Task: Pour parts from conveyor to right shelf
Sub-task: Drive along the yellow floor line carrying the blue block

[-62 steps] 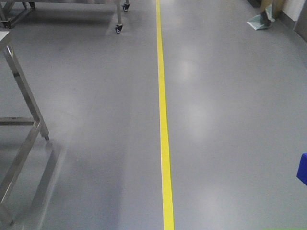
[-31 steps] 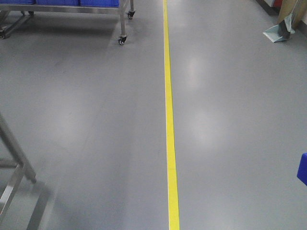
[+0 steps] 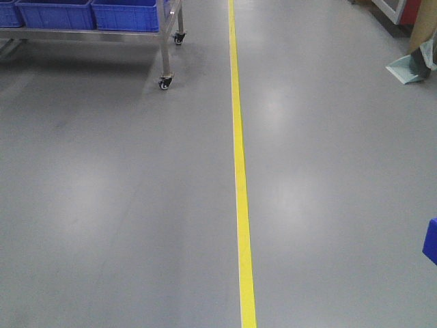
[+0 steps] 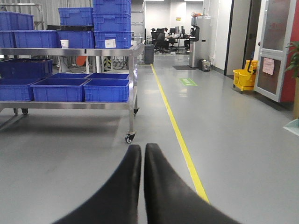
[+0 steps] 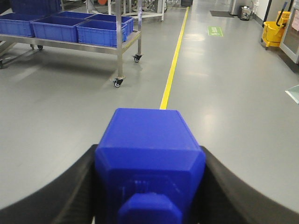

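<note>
Front view: you see grey floor (image 3: 102,205) with a yellow line (image 3: 239,171) running up the middle. Far left of the line, at the top, stands a steel shelf (image 3: 164,48) on caster wheels, carrying blue bins (image 3: 58,14). Well right of the line, a blue corner (image 3: 431,240) pokes in at the frame edge, too cropped to name. A pale dustpan-like thing (image 3: 408,68) lies at the top right. No arms show here.

Left wrist view: your left gripper (image 4: 142,148) points down the aisle, just left of the line. Its two black fingers (image 4: 121,186) are pressed together with nothing between them. The shelf sits left of the line, with bins on its lower level and more stacked on top. A yellow mop bucket (image 4: 245,79) stands well right of the line, by the wall.

Right wrist view: your right gripper (image 5: 149,161) pinches the blue block (image 5: 147,135). A black finger touches each side of it, and its square stud faces the camera. The block hangs over the floor, covering the near end of the line. The shelf and bins are far left of the line, well apart from the block.
</note>
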Available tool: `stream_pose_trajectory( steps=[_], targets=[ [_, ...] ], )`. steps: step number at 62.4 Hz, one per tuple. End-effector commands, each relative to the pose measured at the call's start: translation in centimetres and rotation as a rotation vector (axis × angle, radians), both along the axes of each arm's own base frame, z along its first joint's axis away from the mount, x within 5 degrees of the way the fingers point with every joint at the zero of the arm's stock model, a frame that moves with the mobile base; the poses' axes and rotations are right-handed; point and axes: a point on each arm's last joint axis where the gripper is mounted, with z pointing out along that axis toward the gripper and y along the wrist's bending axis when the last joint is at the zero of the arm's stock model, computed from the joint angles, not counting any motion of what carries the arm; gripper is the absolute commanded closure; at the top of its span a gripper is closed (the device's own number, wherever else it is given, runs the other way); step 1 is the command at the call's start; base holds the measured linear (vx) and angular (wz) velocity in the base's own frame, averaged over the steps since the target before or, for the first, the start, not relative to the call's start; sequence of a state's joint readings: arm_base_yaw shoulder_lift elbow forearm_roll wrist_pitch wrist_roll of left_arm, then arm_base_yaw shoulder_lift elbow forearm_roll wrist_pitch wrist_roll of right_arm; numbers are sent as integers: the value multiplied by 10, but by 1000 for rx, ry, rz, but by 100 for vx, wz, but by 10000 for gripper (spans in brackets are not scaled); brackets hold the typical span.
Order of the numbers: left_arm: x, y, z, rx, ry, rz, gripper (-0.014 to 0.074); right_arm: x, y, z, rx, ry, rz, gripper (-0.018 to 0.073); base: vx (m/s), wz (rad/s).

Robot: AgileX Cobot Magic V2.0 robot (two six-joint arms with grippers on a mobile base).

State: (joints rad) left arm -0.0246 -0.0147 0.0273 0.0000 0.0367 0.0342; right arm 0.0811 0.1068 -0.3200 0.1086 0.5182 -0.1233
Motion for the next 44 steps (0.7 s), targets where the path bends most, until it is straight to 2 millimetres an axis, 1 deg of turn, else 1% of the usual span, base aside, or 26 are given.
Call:
stream_pose_trajectory(
  steps=[1, 22, 44],
  targets=[
    [0, 0, -3, -10, -58, -2, 602, 1, -1, 15, 7, -92, -12, 564, 83, 2],
    [0, 0, -3, -10, -58, -2, 602, 1, -1, 15, 7, -92, -12, 564, 83, 9],
    [0, 0, -3, -10, -58, -2, 602, 1, -1, 15, 7, -92, -12, 564, 76, 4]
  ],
)
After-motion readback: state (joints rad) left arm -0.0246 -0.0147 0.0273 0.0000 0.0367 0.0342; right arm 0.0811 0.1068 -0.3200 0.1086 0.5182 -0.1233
